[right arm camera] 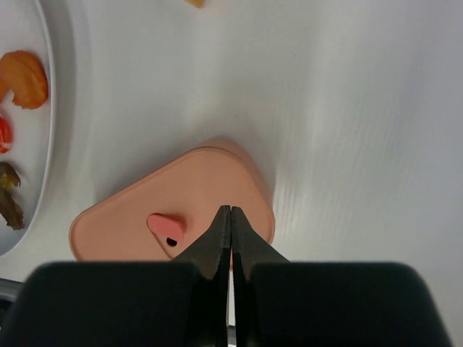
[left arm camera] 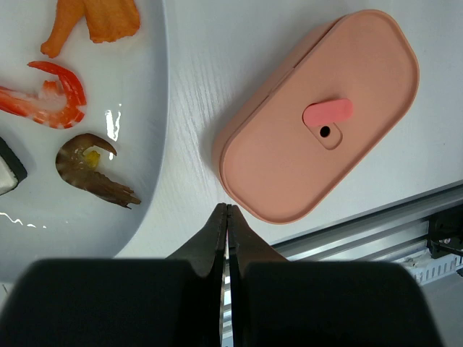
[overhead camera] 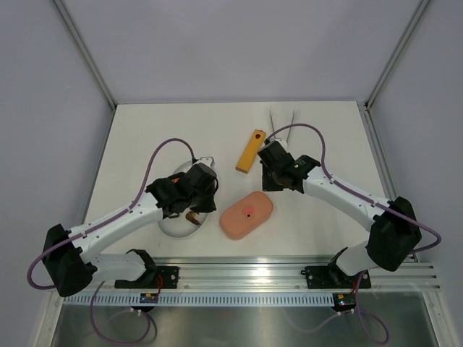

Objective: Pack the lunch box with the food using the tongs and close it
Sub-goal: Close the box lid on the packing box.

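Observation:
The salmon-pink lunch box (overhead camera: 246, 215) lies on the table with its lid on, a small pink tab at the lid's centre (left arm camera: 327, 114). The food sits on a white oval plate (left arm camera: 148, 130): a red shrimp (left arm camera: 51, 97), a brown curl (left arm camera: 90, 166), an orange piece (left arm camera: 101, 18) and a dark-and-white cube (left arm camera: 7, 170). The thin silvery tongs (overhead camera: 273, 118) lie at the far side of the table, untouched. My left gripper (left arm camera: 228, 210) is shut and empty, between the plate and the box. My right gripper (right arm camera: 230, 211) is shut and empty, above the lid (right arm camera: 145, 210).
A yellow-orange flat bar (overhead camera: 250, 151) lies to the left of the tongs and the right wrist. The left arm covers much of the plate (overhead camera: 173, 225) in the top view. The metal rail (overhead camera: 289, 278) runs along the near edge.

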### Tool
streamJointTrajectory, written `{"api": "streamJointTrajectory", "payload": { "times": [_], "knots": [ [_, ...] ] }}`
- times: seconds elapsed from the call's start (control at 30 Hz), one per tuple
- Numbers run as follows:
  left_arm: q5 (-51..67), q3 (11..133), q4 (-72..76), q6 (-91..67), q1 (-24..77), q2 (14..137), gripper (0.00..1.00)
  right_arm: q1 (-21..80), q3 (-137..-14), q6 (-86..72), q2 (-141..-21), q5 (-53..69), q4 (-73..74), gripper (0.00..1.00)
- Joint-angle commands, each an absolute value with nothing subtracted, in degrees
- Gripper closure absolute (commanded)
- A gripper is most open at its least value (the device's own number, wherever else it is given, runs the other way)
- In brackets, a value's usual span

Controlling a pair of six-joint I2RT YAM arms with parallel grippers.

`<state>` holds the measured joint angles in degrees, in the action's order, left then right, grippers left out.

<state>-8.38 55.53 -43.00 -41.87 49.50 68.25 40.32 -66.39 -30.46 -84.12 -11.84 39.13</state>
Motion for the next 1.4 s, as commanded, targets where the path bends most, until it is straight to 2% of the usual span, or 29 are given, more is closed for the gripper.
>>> {"api": "streamJointTrajectory", "payload": {
  "times": [0.0,0.33,0.63,0.8,1.17,1.37],
  "knots": [
    [-9.41,56.69,-41.31,-42.01,48.69,67.59,1.00,43.67,-66.19,-30.84,-85.42,-12.40,39.91,1.00],
    [-9.84,55.11,-40.69,-42.54,48.25,66.45,1.00,46.76,-62.31,-33.93,-95.97,-10.46,35.51,1.00],
    [-11.42,56.34,-42.19,-42.01,48.16,64.61,1.00,46.93,-72.59,-31.47,-89.21,-12.22,40.87,1.00],
    [-12.13,56.78,-43.33,-42.19,47.11,62.85,1.00,50.17,-75.32,-30.85,-90.87,-12.75,41.31,1.00],
    [-11.69,56.16,-43.51,-42.27,45.70,61.43,1.00,54.66,-72.41,-32.96,-104.50,-8.43,36.12,0.89],
    [-11.69,55.90,-43.42,-42.01,45.61,61.52,1.00,55.11,-75.31,-32.26,-98.19,-13.08,39.46,0.85]
  ]
}}
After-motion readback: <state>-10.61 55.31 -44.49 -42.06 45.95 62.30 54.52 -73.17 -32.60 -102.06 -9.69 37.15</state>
